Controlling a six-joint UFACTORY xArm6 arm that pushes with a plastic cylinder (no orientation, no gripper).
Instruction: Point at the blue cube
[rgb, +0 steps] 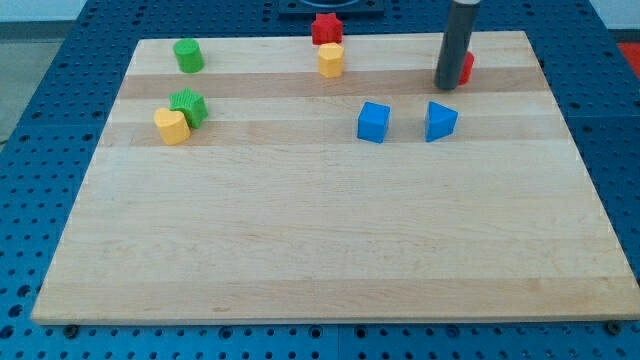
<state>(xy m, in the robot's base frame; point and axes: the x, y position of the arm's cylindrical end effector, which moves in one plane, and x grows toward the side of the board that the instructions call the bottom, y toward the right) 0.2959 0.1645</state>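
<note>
My tip (447, 86) rests on the wooden counter (320, 250) near the view's top right. This tool is only a plain rod, so it has nothing to release or clench, and it grasps nothing. Just behind it a red block (467, 68) is partly hidden; I cannot tell if they touch.

The blue cube (373, 122) sits a little right of the middle, below and to the left of my tip. A blue triangular block (440, 120) lies just to its right, apart from it, almost straight below my tip.

To do the step well, I judge that the tip should slide down and to the left and stop close to the cube's upper edge without pushing it. The path should stay left of the blue triangular block, because a straight way down could knock it.

The yellow block (330, 60) and red block (326, 28) at the top, and the green (188, 55), green (188, 106) and yellow (172, 126) blocks at the left, are well apart from this path.
</note>
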